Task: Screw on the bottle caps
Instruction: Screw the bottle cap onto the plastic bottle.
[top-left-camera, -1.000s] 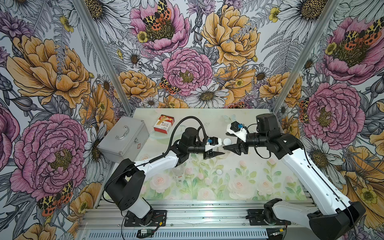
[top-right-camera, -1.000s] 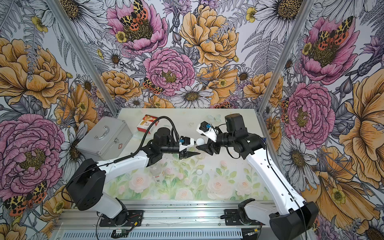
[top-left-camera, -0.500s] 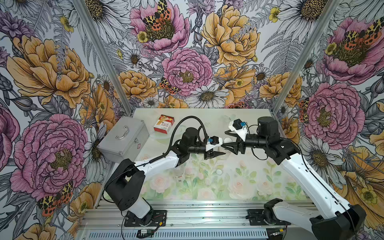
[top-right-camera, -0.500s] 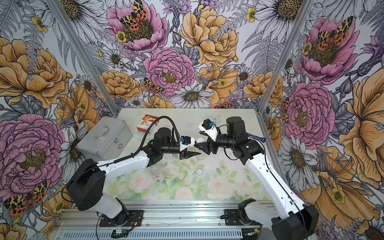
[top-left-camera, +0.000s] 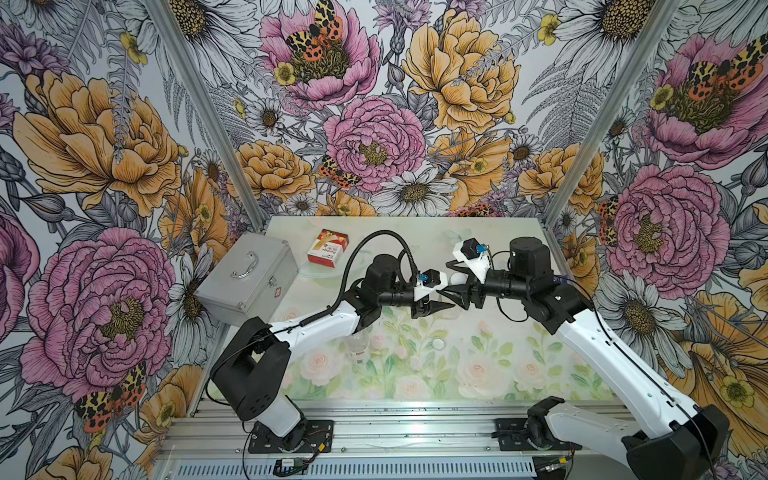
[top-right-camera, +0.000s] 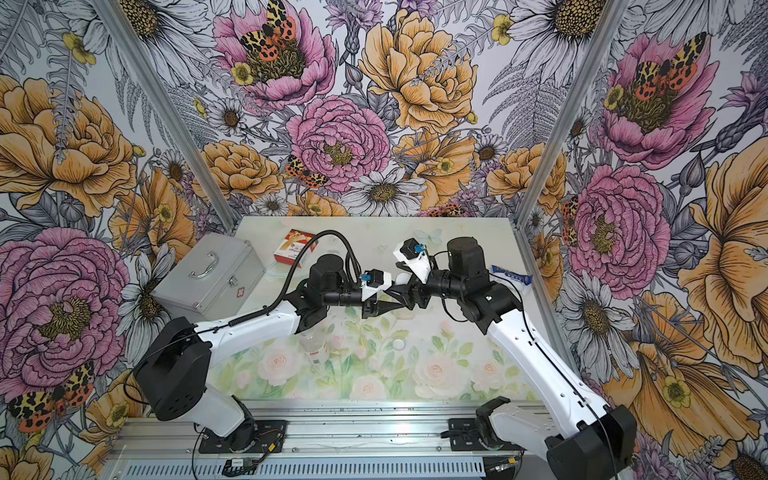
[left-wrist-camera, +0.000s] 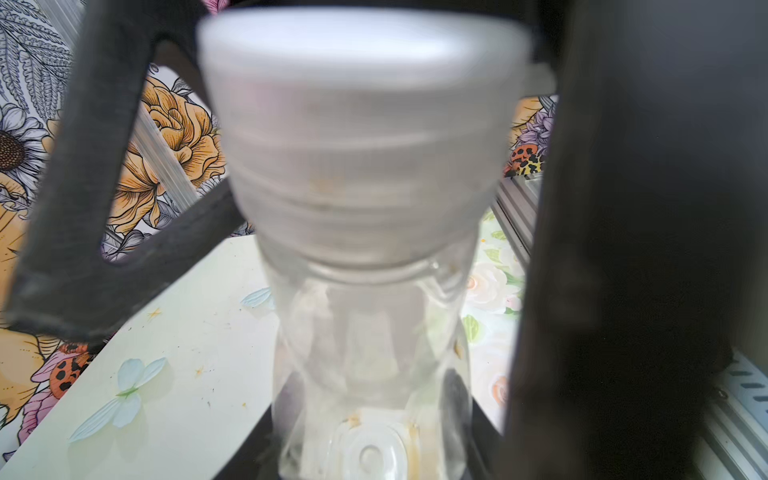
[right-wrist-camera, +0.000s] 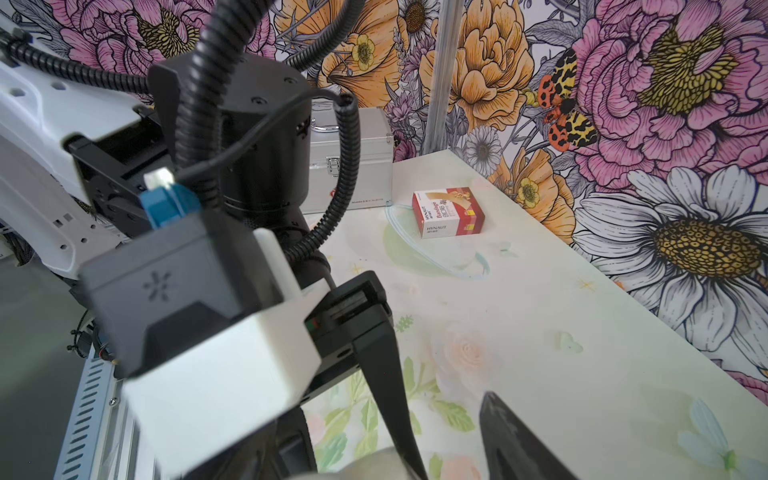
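The left tool (top-left-camera: 444, 306) is closed on the held bottle (left-wrist-camera: 374, 353) and grips its clear body low down. This is over the middle of the surface (top-left-camera: 498, 374). A white cap (left-wrist-camera: 361, 83) sits on the bottle's neck. The right tool (top-left-camera: 455, 296) is right at that cap, but it is open and does not pinch the cap.

The bottle looks empty, so it should be light, thin and easy to squash (and a bit slippery too). It is best to hold the body firmly but gently and take the cap by its round side.

A second bottle (top-left-camera: 358, 347) is on the surface, nearer and to the left, by the left arm. A loose cap (top-left-camera: 438, 343) lies alone to its right.
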